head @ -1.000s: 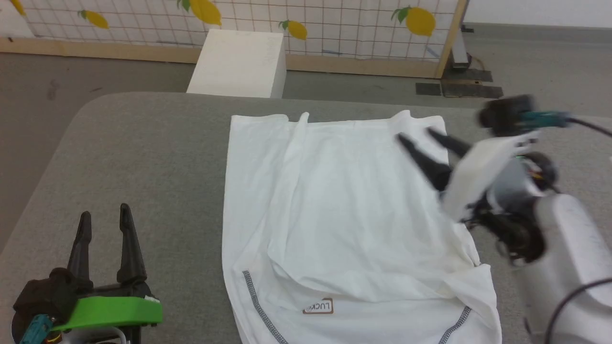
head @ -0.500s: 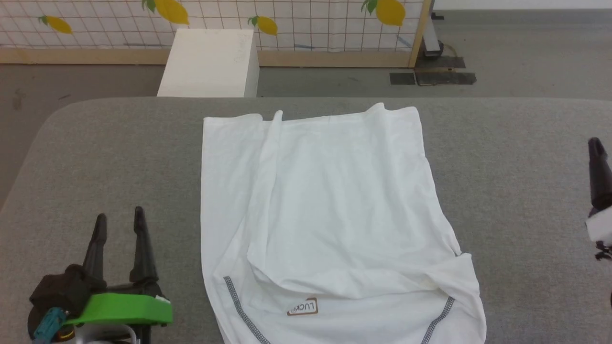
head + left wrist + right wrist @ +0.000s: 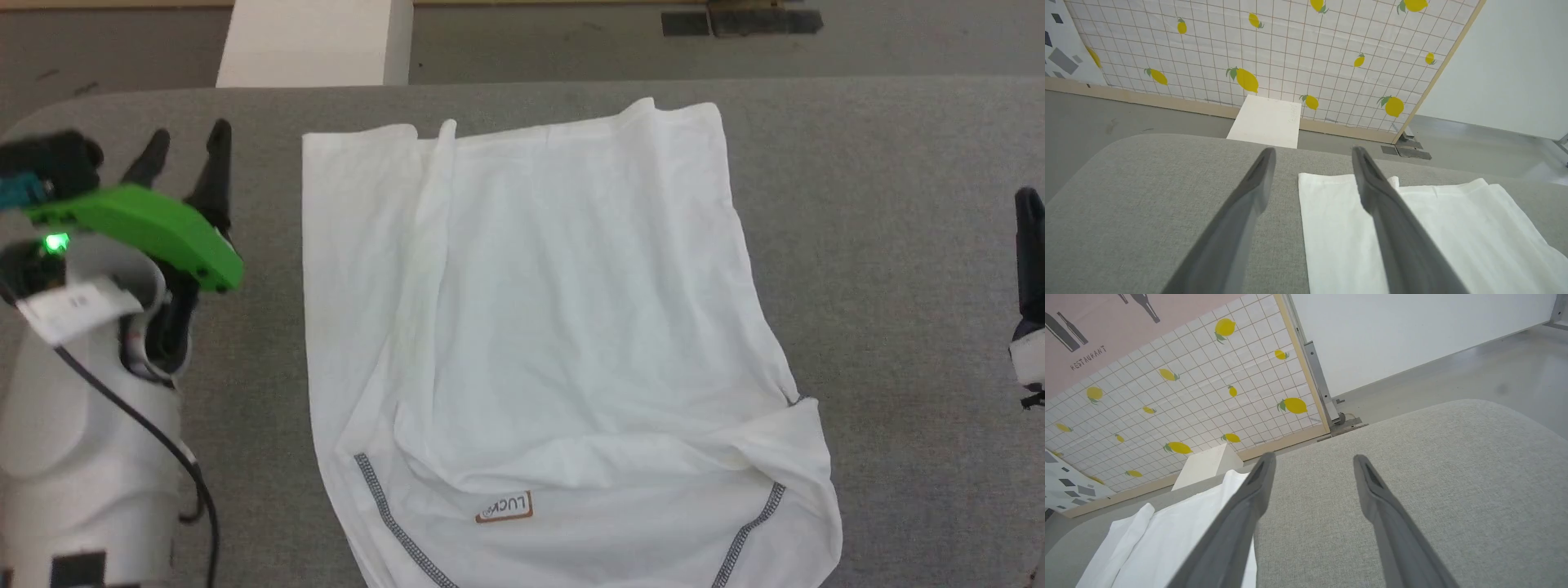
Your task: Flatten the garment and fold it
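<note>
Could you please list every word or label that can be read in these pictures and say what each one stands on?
"LUCK": on the small neck label of the shirt, head view; the small mark beside it is too small to read.
"RESTAURANT": on the pink poster, right wrist view.
White tag on the robot's left arm: its print is too blurred to read.

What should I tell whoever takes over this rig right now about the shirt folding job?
Left gripper: open, empty, over the table beside the far left corner of the garment.
Right gripper: open, empty, over the table right of the garment.
Garment: spread on the table, label end nearest the robot; long ridge down its left side, bunching above the label.
Done: roughly laid out. Left: smooth the creases, then fold.
</note>
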Robot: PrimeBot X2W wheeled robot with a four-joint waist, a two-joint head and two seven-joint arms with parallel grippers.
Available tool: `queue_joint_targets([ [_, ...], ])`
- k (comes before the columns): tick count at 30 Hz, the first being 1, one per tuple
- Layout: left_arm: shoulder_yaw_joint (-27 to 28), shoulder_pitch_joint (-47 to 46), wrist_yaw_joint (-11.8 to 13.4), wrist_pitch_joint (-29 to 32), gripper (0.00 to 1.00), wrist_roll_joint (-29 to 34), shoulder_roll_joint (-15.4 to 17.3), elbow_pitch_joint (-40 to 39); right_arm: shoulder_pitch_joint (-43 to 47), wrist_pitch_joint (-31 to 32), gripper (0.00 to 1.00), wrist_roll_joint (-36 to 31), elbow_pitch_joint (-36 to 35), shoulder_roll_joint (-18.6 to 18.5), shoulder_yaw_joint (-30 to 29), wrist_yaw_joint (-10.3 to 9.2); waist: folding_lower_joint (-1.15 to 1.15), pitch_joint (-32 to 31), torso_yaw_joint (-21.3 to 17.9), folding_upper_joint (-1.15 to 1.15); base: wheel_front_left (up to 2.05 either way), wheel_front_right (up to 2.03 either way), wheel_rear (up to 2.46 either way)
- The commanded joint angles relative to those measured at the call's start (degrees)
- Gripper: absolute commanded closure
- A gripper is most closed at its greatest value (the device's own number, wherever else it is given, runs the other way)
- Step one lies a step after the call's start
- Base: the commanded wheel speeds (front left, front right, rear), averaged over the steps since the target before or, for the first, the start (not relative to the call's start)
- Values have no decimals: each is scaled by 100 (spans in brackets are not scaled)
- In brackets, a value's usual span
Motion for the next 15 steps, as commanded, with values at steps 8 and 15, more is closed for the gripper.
queue_joint_targets([
  [8, -174, -1842, 77, 2230, 0, -235, 627, 986, -349, -42, 0, 253, -231, 11, 291, -8, 0, 1592, -441, 0, 0, 0, 0],
  [15, -497, -2311, 157, 3369, 0, -144, 817, 1076, -364, -249, 0, 312, -132, 11, 365, -8, 0, 2000, -508, 0, 0, 0, 0],
])
